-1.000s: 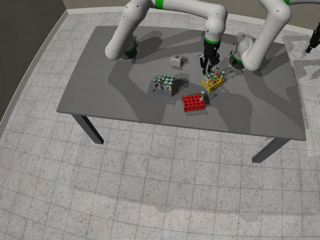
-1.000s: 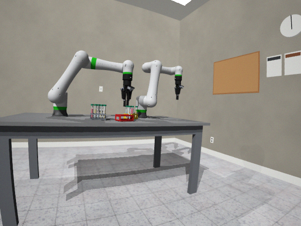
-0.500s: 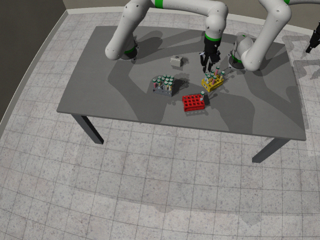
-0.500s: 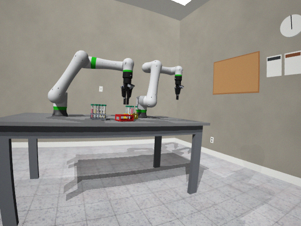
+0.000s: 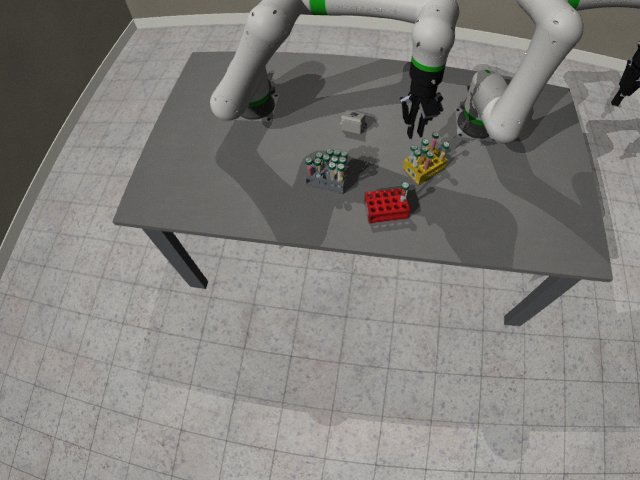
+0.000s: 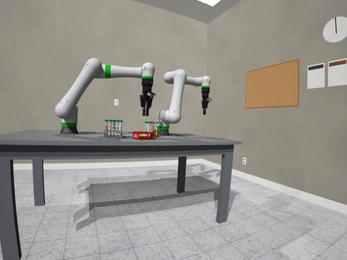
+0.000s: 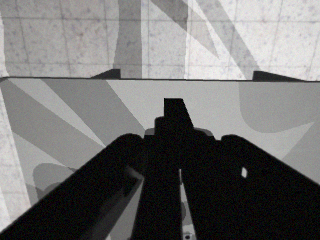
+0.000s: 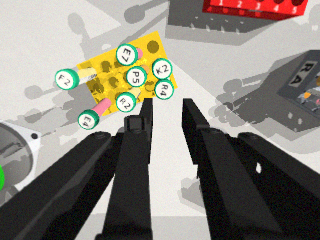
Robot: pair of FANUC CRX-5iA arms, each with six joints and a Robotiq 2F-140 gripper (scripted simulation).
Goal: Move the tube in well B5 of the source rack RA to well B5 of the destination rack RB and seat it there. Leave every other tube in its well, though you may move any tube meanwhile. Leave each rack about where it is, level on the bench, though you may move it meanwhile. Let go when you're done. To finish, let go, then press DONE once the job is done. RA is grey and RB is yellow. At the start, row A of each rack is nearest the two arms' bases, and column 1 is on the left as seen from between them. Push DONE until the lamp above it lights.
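The grey rack RA (image 5: 325, 184) (image 8: 300, 86) stands level and holds several green-capped tubes. The yellow rack RB (image 5: 413, 173) (image 8: 145, 39) holds several tubes too. One of them, the tube capped R4 (image 8: 164, 89), is upright near RB's edge. My right gripper (image 5: 415, 135) (image 6: 145, 115) (image 8: 167, 112) is slightly open and empty, with its tips above the caps, beside R4 in the right wrist view. My left gripper (image 5: 616, 103) (image 6: 204, 114) (image 7: 172, 113) is shut and empty, far from the racks. Well markings on RB are not readable.
A red rack (image 5: 383, 205) (image 8: 255, 6) with one green-capped tube (image 5: 405, 186) stands in front of RA and RB. A small light box (image 5: 353, 124) stands behind RA. The left arm's base (image 5: 473, 124) is close behind RB.
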